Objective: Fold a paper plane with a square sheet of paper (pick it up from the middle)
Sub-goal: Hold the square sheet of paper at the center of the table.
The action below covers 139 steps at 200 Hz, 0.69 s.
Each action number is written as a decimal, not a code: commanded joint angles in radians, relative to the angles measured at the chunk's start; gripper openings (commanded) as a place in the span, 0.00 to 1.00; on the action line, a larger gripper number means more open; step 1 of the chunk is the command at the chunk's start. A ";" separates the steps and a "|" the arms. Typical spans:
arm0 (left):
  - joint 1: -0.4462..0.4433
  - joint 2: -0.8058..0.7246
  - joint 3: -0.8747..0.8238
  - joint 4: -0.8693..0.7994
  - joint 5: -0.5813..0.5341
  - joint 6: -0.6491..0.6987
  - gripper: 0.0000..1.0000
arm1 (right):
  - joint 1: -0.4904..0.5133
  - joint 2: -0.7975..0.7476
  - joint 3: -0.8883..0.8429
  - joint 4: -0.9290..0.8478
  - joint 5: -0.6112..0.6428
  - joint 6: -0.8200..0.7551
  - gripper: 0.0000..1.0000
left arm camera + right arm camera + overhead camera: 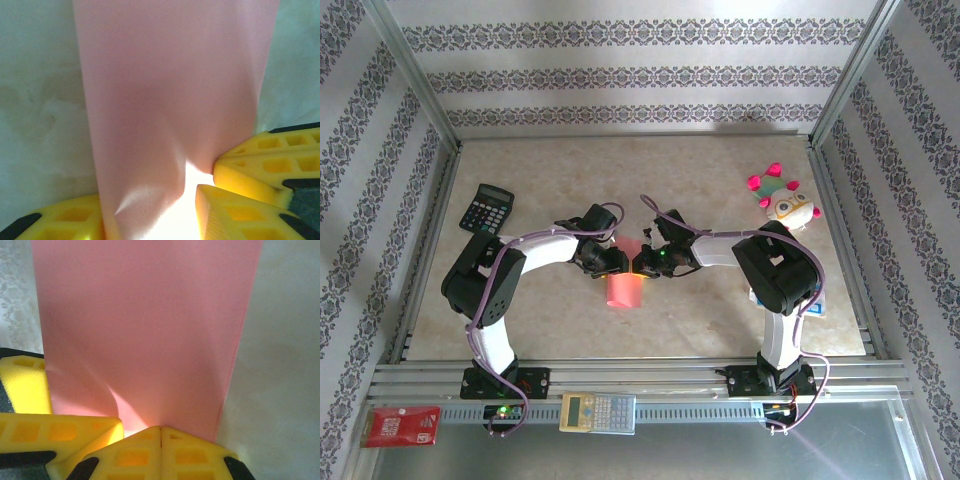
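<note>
Meeting mid-table: R gripper [160, 436] pinches pink paper [145, 330], L gripper [150, 205] half-open round it.

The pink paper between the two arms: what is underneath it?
Pale marbled table shows around the square sheet of paper, which the right end effector pinches. The patch straight beneath is covered by the paper, so anything lying there cannot be seen.
</note>
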State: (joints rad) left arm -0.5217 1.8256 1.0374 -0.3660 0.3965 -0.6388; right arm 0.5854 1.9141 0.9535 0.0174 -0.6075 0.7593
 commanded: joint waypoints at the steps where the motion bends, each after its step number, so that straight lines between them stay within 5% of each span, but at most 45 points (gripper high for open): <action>1: 0.013 0.084 -0.048 0.157 -0.145 0.000 0.48 | 0.008 0.098 -0.063 -0.121 0.161 -0.015 0.04; 93: 0.032 -0.197 -0.029 0.015 -0.283 0.012 0.67 | 0.007 0.101 -0.067 -0.115 0.173 -0.026 0.03; 109: 0.029 -0.249 -0.057 0.056 -0.233 -0.012 0.62 | 0.007 0.102 -0.065 -0.114 0.173 -0.026 0.03; 139: 0.022 -0.213 -0.081 0.192 -0.001 -0.090 0.39 | 0.006 0.103 -0.062 -0.114 0.177 -0.028 0.03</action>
State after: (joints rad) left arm -0.4934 1.5700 0.9848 -0.2882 0.2466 -0.6682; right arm 0.5854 1.9144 0.9463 0.0311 -0.6144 0.7563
